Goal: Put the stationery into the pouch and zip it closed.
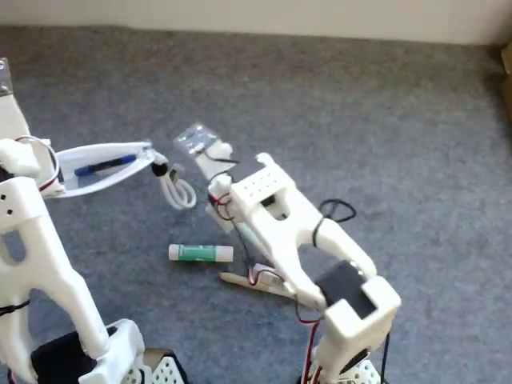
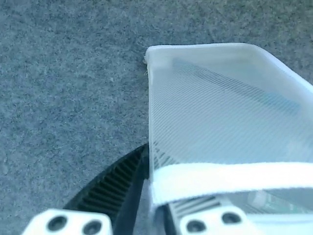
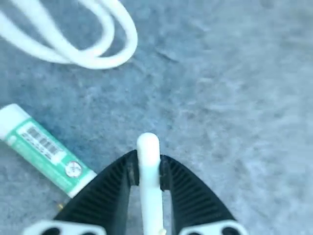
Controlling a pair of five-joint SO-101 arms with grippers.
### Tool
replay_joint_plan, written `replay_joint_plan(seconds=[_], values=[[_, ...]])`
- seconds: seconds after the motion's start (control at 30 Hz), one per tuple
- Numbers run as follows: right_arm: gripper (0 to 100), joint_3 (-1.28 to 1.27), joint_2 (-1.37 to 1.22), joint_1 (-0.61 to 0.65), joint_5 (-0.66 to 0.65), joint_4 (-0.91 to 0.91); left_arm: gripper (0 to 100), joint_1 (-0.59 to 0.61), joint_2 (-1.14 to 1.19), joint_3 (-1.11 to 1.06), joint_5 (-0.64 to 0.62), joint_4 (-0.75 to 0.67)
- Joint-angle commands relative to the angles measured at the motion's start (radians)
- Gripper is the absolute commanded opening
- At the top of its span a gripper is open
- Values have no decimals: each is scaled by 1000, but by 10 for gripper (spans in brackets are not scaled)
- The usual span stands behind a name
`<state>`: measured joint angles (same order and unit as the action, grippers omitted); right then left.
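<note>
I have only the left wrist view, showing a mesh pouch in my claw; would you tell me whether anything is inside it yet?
Observer: Yes, the high view shows a blue pen inside the pouch.
Operator: Thank you. What does the right claw have?
Observer: The right claw is shut on a white stick.
Operator: And what remains outside the pouch?
Observer: A glue stick lies on the carpet, next to the right arm.
</note>
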<state>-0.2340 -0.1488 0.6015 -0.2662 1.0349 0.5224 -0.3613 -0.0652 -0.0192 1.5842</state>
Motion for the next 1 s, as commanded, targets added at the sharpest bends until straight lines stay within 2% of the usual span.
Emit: replay_joint_plan(seconds=[0.0, 0.23, 0.37, 0.5, 0.67, 0.97], values=[[5, -18, 130, -68, -5, 2, 7, -84, -1, 31, -46, 15], [5, -24, 222, -183, 2, 1, 7, -208, -87, 31, -91, 49], [5, -25, 252, -240, 94, -31, 7, -282, -174, 31, -104, 57], [5, -27, 295, -277, 118, -33, 7, -351, -209, 30, -104, 84], [5, -74, 386, -286, 120, -35, 7, -363, -208, 19, -127, 81], [5, -162, 697, -282, 120, -35, 7, -363, -208, 7, -132, 78]])
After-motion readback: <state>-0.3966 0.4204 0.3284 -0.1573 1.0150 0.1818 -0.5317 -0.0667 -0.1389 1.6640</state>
